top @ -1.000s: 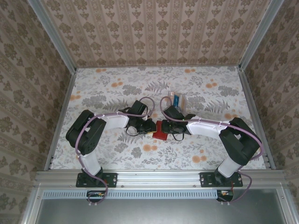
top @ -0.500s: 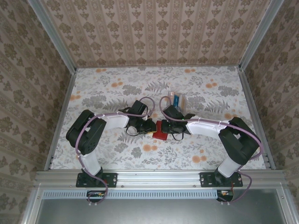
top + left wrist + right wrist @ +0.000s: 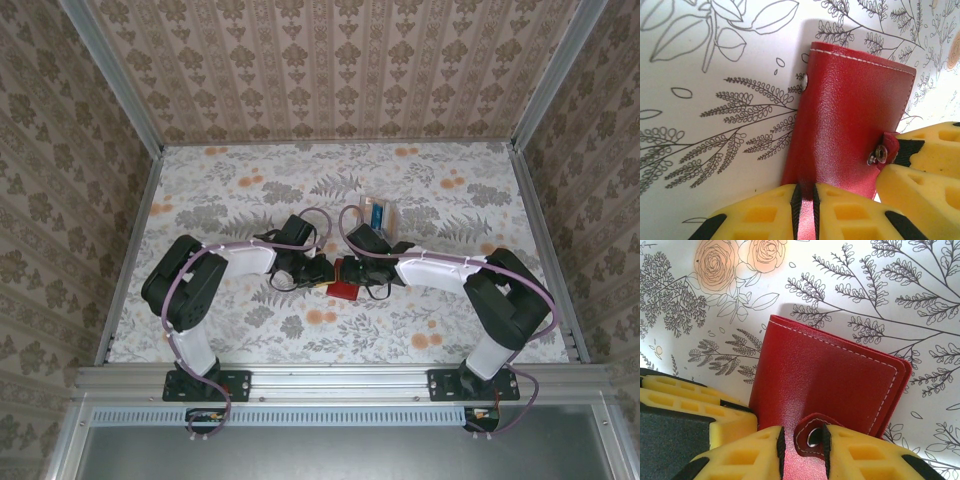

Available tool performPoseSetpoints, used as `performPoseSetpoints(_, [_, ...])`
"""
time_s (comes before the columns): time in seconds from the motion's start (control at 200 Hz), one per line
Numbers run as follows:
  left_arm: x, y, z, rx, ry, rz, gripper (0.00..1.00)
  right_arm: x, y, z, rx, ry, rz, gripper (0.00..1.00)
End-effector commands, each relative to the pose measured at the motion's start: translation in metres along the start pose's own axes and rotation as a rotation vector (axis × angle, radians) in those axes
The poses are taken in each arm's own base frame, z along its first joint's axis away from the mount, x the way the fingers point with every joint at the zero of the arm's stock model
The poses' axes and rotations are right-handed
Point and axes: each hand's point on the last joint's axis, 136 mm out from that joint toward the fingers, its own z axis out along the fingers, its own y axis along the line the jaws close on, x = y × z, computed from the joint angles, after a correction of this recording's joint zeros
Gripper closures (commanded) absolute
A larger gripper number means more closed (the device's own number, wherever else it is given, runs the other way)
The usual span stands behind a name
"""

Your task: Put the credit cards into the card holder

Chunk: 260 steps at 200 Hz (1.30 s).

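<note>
The red card holder lies folded shut on the flowered table between my two grippers. My left gripper is shut on the near edge of the card holder, its pads pinching the leather. My right gripper stands a little open over the opposite edge of the card holder. The snap tab sits between its pads, leaning on the right one and clear of the left. A blue credit card stands in a small clear box behind the grippers.
The clear box stands just beyond the right wrist. Patterned walls close in the table on three sides, with open tabletop to the left, right and front. My right gripper's yellow fingers show in the left wrist view beside the tab.
The right gripper's jaws have parted a little around the snap tab, and the right arm has edged slightly left. The left gripper keeps its grip.
</note>
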Motion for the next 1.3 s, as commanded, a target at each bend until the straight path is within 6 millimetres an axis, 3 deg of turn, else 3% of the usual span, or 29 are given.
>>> performPoseSetpoints(0.0, [0.014,0.014,0.013,-0.055,0.050,-0.023,0.82,-0.002,0.005,-0.003,-0.003,-0.001,-0.018,0.69])
performPoseSetpoints(0.245, [0.014,0.015,0.013,-0.055,0.053,-0.023,0.82,-0.004,0.005,-0.006,-0.007,-0.012,-0.015,0.68])
performPoseSetpoints(0.475, [0.014,0.014,0.013,-0.054,0.052,-0.021,0.82,-0.005,0.007,-0.009,-0.014,-0.014,-0.018,0.75])
performPoseSetpoints(0.915, [0.014,0.011,0.013,-0.052,0.050,-0.015,0.82,-0.015,0.012,-0.023,-0.027,-0.041,-0.015,0.74])
performPoseSetpoints(1.295, [0.014,0.011,0.012,-0.056,0.049,-0.015,0.82,-0.014,-0.005,-0.021,0.031,-0.056,0.008,0.69])
